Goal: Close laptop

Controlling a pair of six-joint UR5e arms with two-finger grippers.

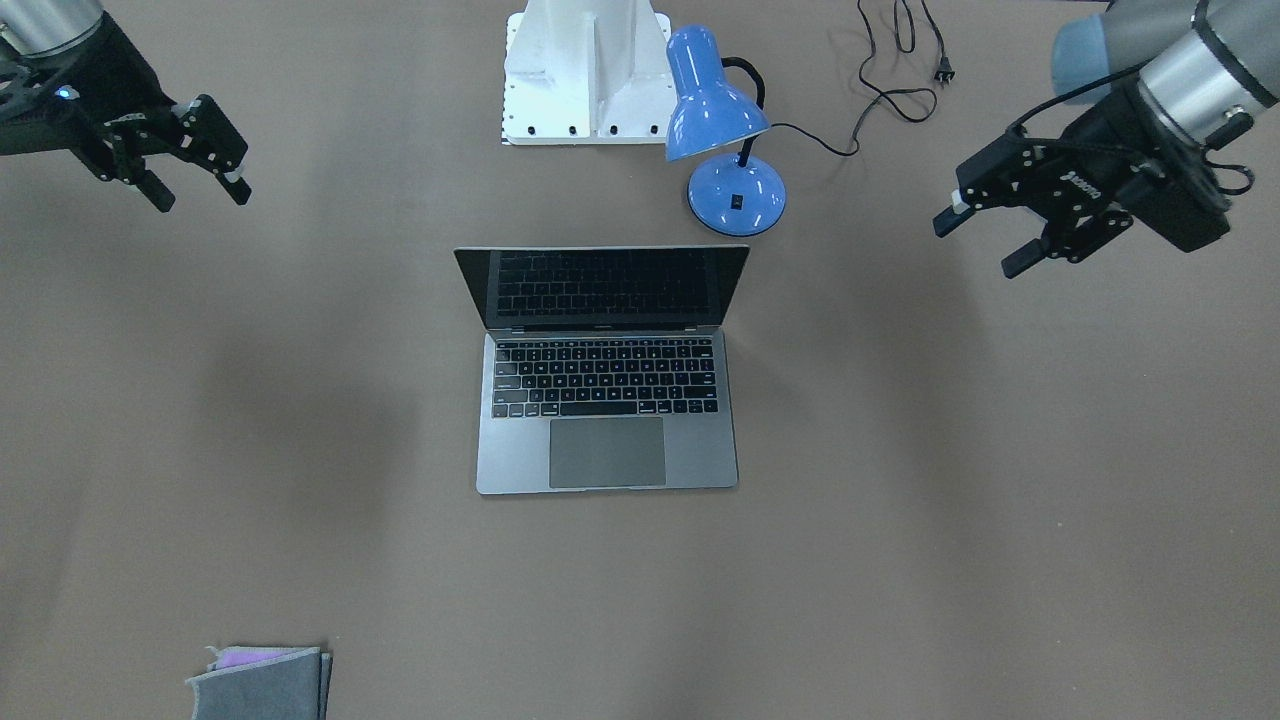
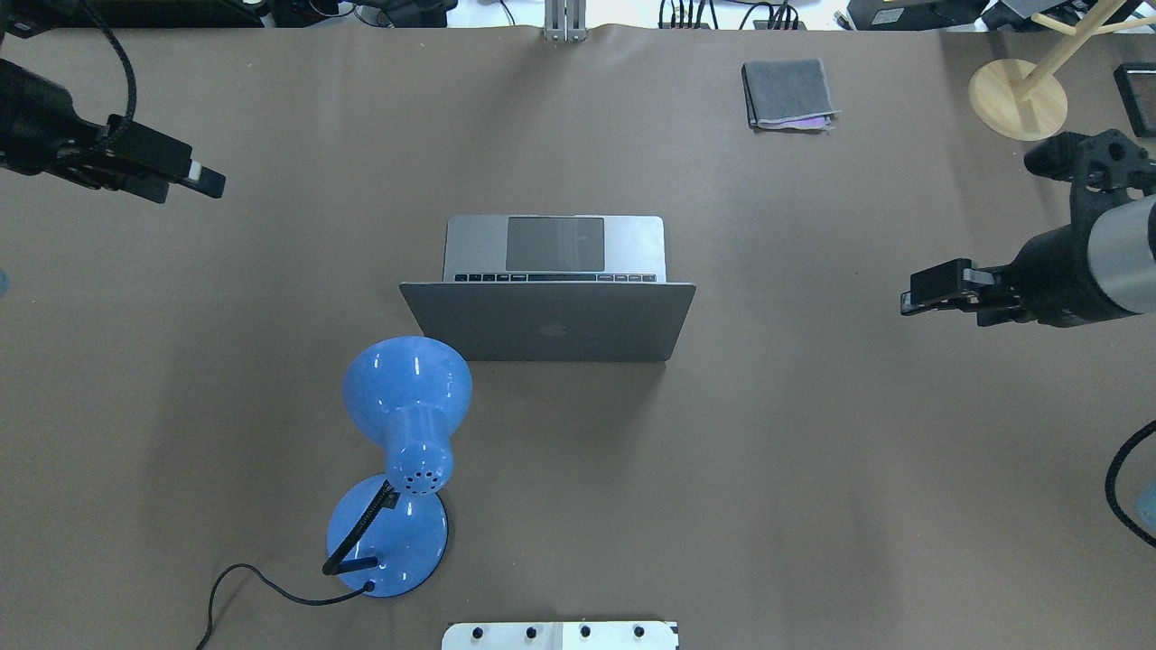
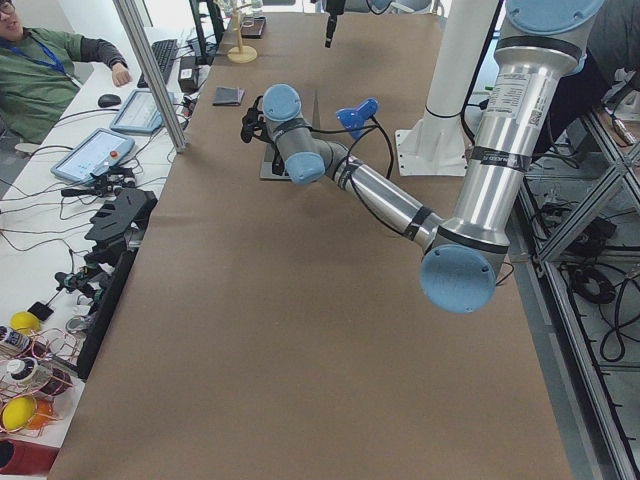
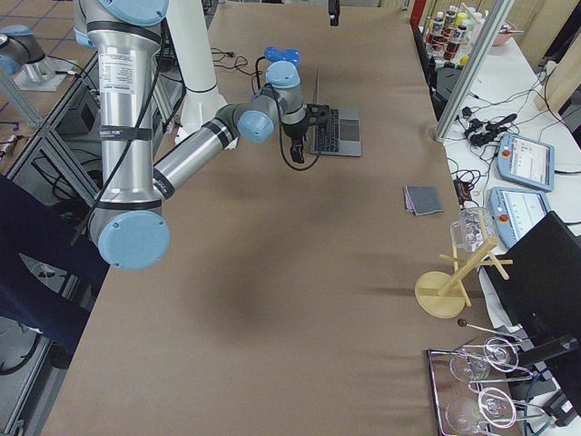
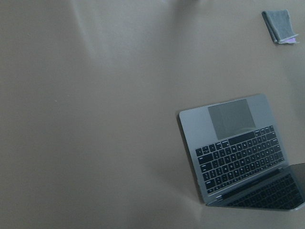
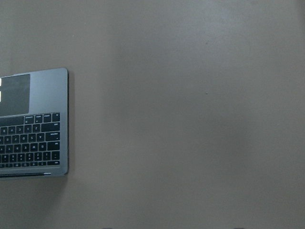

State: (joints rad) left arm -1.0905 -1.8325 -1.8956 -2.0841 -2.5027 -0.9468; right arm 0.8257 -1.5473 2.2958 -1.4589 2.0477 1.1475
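Note:
The grey laptop (image 1: 607, 400) stands open in the middle of the brown table, its black screen tilted up and facing away from the robot. In the overhead view its lid (image 2: 551, 320) shows the apple logo. My left gripper (image 1: 975, 247) is open and empty, hovering far off to the laptop's side; it also shows in the overhead view (image 2: 208, 183). My right gripper (image 1: 204, 199) is open and empty, hovering far off on the other side, and shows in the overhead view (image 2: 908, 302). The left wrist view shows the laptop (image 5: 233, 148) at lower right; the right wrist view shows the laptop's corner (image 6: 33, 133).
A blue desk lamp (image 1: 725, 130) stands just behind the lid on the robot's side, its cord (image 1: 890, 90) trailing on the table. A folded grey cloth (image 2: 787, 93) lies at the far edge. A wooden stand (image 2: 1019, 95) stands at the far right corner. The white robot base (image 1: 585, 70) is behind the lamp.

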